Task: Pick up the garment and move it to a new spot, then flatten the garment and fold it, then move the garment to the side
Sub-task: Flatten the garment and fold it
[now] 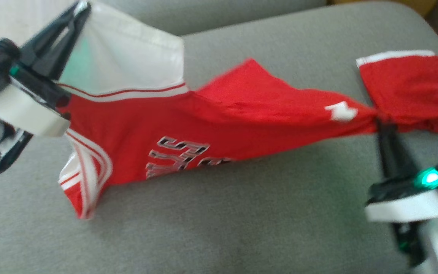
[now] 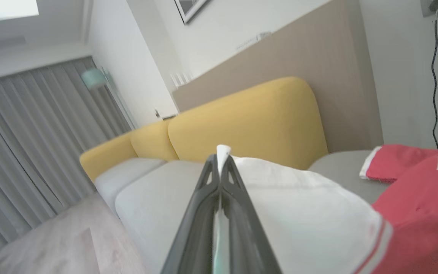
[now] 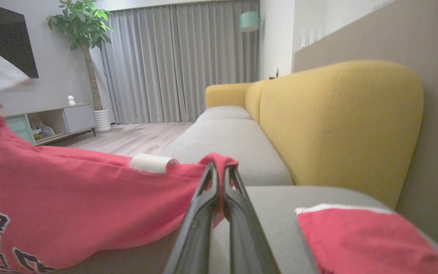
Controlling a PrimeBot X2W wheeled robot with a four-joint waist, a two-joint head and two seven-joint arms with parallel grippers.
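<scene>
Left claw point(image 1: 81, 7) pinching white end of jersey point(image 1: 203, 114); right claw point(image 1: 380, 122) pinching red end. Jersey stretched between them over sofa point(image 1: 242, 213) seat, red sleeve lying on seat beyond right claw.

Soft, even light, diffuse shadows. Head view is motion-blurred; a green lamp point(image 1: 430, 178) glows behind the right fingers point(image 1: 390, 148). Wrist-view edges bend.

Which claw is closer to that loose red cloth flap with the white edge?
Right. The right gripper pinches the red jersey just beside the flap; the left gripper grips its white panel at the far end.
</scene>
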